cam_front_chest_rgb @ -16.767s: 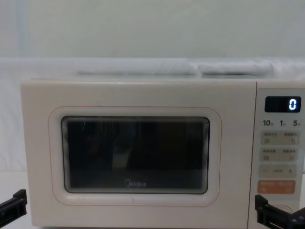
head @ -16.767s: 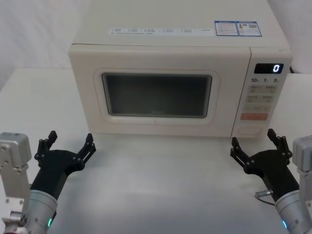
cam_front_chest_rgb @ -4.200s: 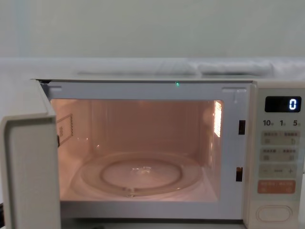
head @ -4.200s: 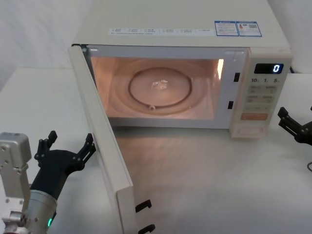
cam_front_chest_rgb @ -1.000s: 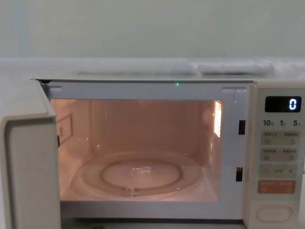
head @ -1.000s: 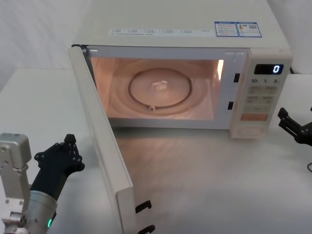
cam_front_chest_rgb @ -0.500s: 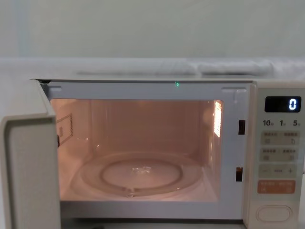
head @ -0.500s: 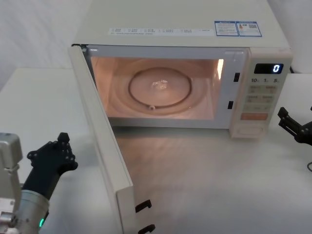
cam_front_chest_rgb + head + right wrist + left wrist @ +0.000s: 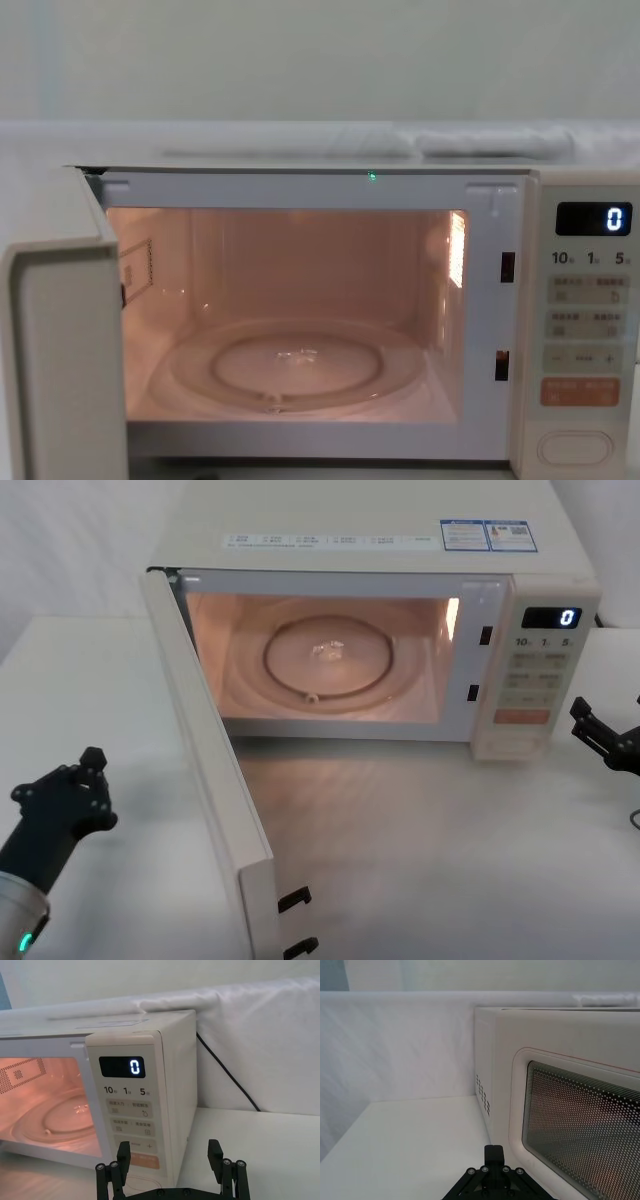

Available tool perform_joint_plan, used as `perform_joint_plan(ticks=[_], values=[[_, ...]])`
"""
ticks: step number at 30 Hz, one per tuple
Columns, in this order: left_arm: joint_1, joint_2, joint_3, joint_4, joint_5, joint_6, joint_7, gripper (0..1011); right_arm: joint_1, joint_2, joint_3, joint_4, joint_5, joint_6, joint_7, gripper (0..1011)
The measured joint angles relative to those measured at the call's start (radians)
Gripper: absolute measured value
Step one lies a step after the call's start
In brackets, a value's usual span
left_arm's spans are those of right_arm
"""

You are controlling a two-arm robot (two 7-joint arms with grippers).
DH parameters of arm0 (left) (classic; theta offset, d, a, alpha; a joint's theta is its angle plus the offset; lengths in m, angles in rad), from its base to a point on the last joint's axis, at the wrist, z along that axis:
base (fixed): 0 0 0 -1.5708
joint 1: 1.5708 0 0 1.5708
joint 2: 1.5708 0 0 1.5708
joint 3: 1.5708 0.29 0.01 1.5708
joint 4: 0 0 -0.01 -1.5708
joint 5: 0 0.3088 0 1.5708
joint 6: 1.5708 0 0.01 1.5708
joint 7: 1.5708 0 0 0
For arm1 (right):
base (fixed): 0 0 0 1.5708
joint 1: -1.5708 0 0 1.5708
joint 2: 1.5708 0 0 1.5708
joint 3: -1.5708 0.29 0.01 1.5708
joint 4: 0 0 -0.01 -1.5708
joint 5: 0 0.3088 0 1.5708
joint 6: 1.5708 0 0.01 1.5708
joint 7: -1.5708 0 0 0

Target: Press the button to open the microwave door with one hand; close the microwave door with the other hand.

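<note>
So the opening half looked done: the door (image 9: 205, 780) stood swung wide on its left hinge, the cavity lit orange, and the button (image 9: 574, 446) sat untouched at the foot of the control panel on the right. The step in hand, as I judged it, was the closing, and that fell to my left claw (image 9: 75, 790). It hung low over the counter (image 9: 90, 680) on the door's outer side, well apart from the panel, its fingers pressed together into a blunt tip. In the left wrist view the door's mesh window lay off to the right of that claw, so it did not face the outer face squarely.

My right claw (image 9: 605, 740) waited at the right edge, near the control panel but off it, fingers spread with nothing between them.

The next move, I reckoned, called for bringing the left claw in against the door's outer face, out near the free edge where the two black latch hooks (image 9: 295, 925) stuck out, then sweeping it round to the right until those hooks met the two slots (image 9: 478, 665) in the frame. Pushing close to the hinge would likely give poor leverage.

Counted: one microwave (image 9: 370, 540), one door, one button, one glass turntable (image 9: 330, 660), two hooks, two slots, two claws.
</note>
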Motion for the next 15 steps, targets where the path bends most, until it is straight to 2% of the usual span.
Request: perform_joint_plan(ticks=[5,15], values=[[0.020,0.037,-0.036,-0.004,-0.048,0.006,-0.060,0,0.000,0.000,0.000,0.000,0.000,0.000,0.000,1002],[0.047,0.087,-0.062,-0.006,-0.117,0.008,-0.121,0,0.000,0.000,0.000,0.000,0.000,0.000,0.000,1002]])
